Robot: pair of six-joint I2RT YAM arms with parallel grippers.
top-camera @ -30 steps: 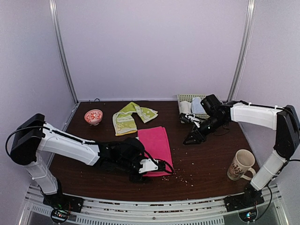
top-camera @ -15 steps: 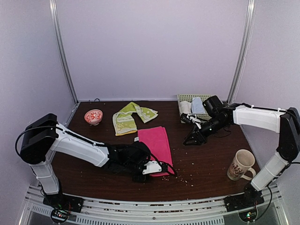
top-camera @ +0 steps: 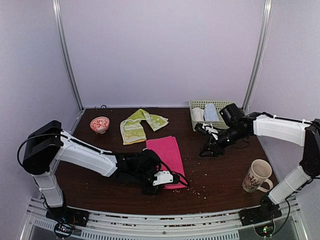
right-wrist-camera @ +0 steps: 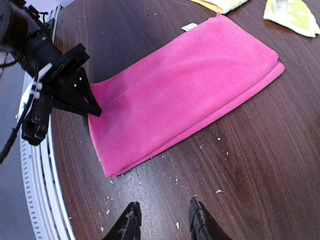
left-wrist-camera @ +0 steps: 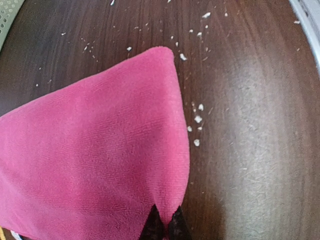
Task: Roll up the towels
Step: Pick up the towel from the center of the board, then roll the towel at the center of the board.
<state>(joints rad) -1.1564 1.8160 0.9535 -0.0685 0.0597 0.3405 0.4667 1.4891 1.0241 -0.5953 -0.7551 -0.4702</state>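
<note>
The hot-pink towel (top-camera: 165, 150) lies folded flat at the table's middle, its long side running away from me. My left gripper (top-camera: 172, 179) is shut on its near edge, and the left wrist view shows the fingertips (left-wrist-camera: 165, 226) pinching pink towel (left-wrist-camera: 90, 160) close to the near left corner. In the right wrist view that gripper (right-wrist-camera: 92, 111) sits at the pink towel's (right-wrist-camera: 185, 105) edge. My right gripper (top-camera: 206, 151) hovers open to the right of the towel, with only bare table between its fingers (right-wrist-camera: 131, 220). The yellow-green patterned towel (top-camera: 137, 125) lies crumpled behind the pink one.
A red-patterned bowl (top-camera: 99, 124) stands at the back left. A pale green basket (top-camera: 216, 105) at the back right holds white and light-blue cloths. A mug (top-camera: 257, 176) stands at the near right. White crumbs (top-camera: 195, 190) are scattered near the towel's front corner.
My left gripper has closed on the pink towel's near edge. The right arm has drifted slightly to the right and its jaws have narrowed a little.
</note>
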